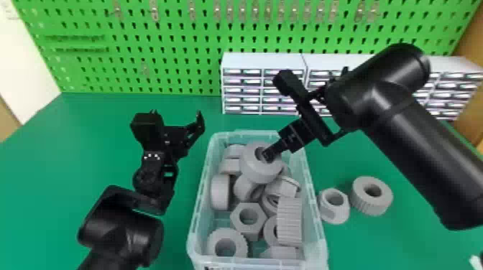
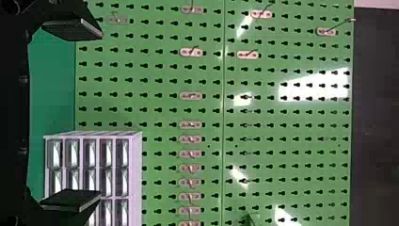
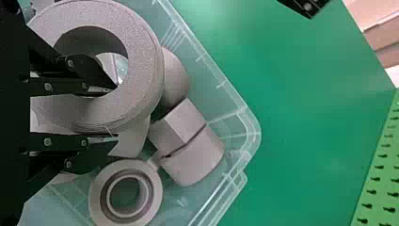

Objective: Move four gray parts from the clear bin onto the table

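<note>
In the head view, my right gripper (image 1: 267,154) is over the back of the clear bin (image 1: 198,204), closed on the wall of a thick gray ring (image 1: 253,170), above other gray parts. The right wrist view has one finger of my right gripper (image 3: 112,114) through the hole of the ring (image 3: 147,66) and the other outside its wall. A gray nut (image 1: 334,212) and a ribbed gray ring (image 1: 384,197) rest on the table, right of the bin. Left of the bin, my left gripper (image 1: 176,116) is parked, open; its fingers stand wide apart in the left wrist view (image 2: 84,114).
Several gray parts fill the bin, among them a hex nut (image 1: 237,219) and a ribbed ring (image 1: 289,220) near its front. Behind the bin stand white drawer cabinets (image 1: 264,64) against a green pegboard (image 1: 172,46). The green tabletop (image 1: 64,161) extends on both sides.
</note>
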